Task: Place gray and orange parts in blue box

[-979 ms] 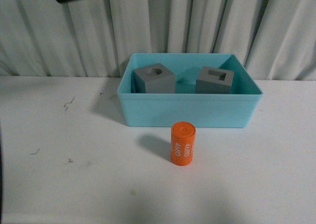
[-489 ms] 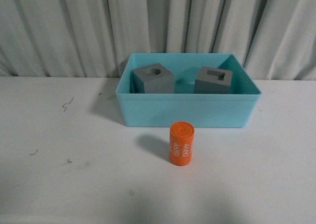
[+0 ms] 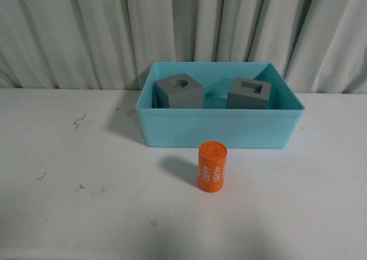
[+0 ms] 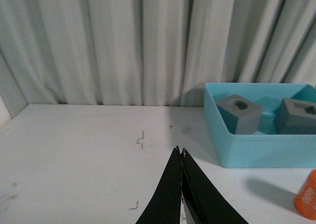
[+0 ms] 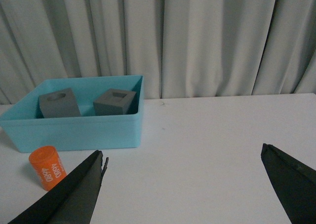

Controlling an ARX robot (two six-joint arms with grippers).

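Observation:
The blue box (image 3: 221,131) stands at the back middle of the white table. Inside it sit the gray block with a round hole (image 3: 179,92) on the left and the gray block with a rectangular slot (image 3: 249,93) on the right. The orange cylinder (image 3: 212,166), printed "4680", stands upright on the table just in front of the box. Neither arm shows in the front view. My left gripper (image 4: 179,152) is shut and empty, over bare table to the left of the box (image 4: 256,150). My right gripper (image 5: 182,152) is wide open and empty, to the right of the box (image 5: 74,130) and cylinder (image 5: 47,167).
Grey curtains (image 3: 183,30) hang behind the table. Small dark marks (image 3: 79,120) dot the left part of the tabletop.
A dark arm part at the top left of the front view one second ago has left the view. The box and parts have not moved.

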